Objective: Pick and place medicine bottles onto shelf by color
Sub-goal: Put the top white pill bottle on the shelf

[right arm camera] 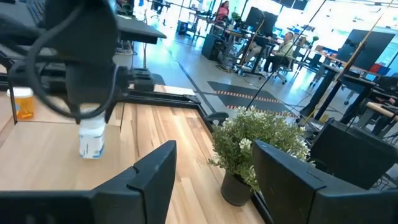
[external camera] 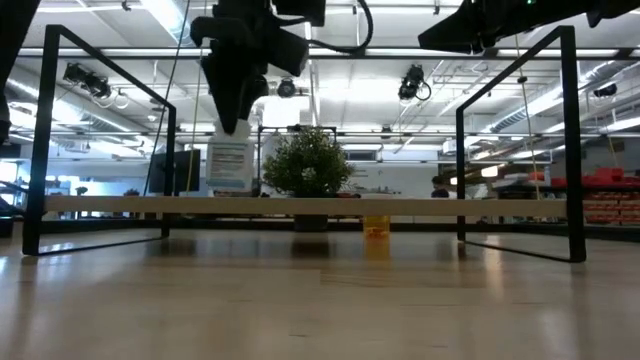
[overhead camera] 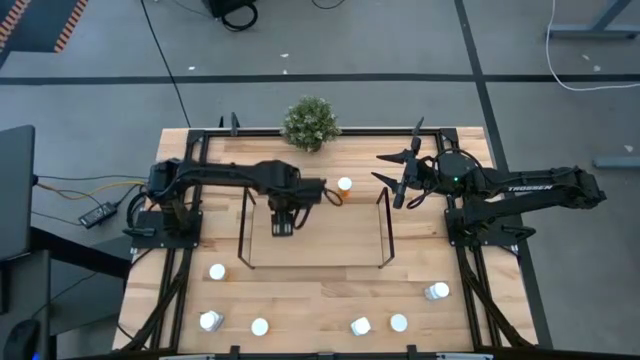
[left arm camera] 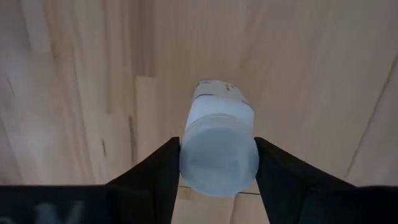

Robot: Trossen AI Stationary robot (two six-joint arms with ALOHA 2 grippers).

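**Whitish bottle pinched above the shelf, much of the scene masked**

Whitish medicine bottle (left arm camera: pixel 219 140) with a white cap sits clamped between the two dark fingers of the left gripper (overhead camera: pixel 283 222), which hangs over the far left part of the low black-rod shelf (overhead camera: pixel 384 232). From above, the arm covers that bottle completely; the low view shows its labelled body (external camera: pixel 229 163) just above the wooden deck, though whether it touches the deck cannot be told. A small orange-bodied bottle with a white cap (overhead camera: pixel 344 187) stands at the shelf's far edge, beside the left arm; in the low view only its orange base (external camera: pixel 376 226) shows below the deck edge. The right gripper (overhead camera: pixel 397 178) hovers spread and empty, just right of the shelf, near the small green potted plant (overhead camera: pixel 311 122). Six white-capped bottles wait along the near edge of the wooden worktop (overhead camera: pixel 320 285), body colours mostly hidden beneath their caps; the rightmost (overhead camera: pixel 437 291) is seen at a slant.
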